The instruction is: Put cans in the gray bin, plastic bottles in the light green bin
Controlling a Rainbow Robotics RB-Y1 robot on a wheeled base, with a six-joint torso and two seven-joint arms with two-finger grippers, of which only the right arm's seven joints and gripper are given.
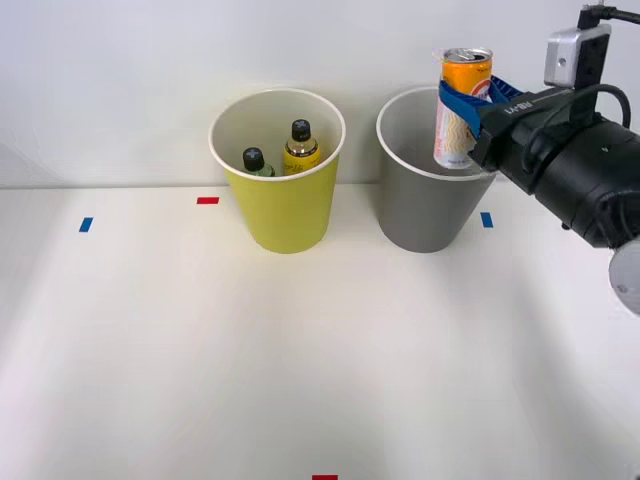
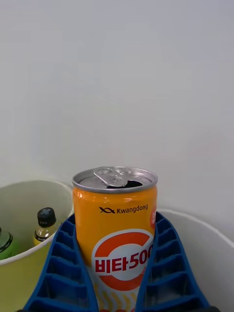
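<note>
Your right gripper [image 1: 470,118] is clamped on the one slim orange-to-cream drink can [image 1: 462,105], its blue ribbed fingers [image 2: 61,268] pressing both sides; the label reads "Kwangdong" above a red-and-white oval with Korean letters and "500", and the silver top has its tab opened. You hold the can upright over the right rim of the tall tapered gray bin [image 1: 428,205]. Just beside it, the yellow-green bin [image 1: 283,215] holds two black-capped plastic bottles: one yellow [image 1: 300,148], one darker green [image 1: 256,163]. Both bins stand near the far edge of the white table [image 1: 300,350], against a plain white wall; the table carries two blue and two red tape marks.
</note>
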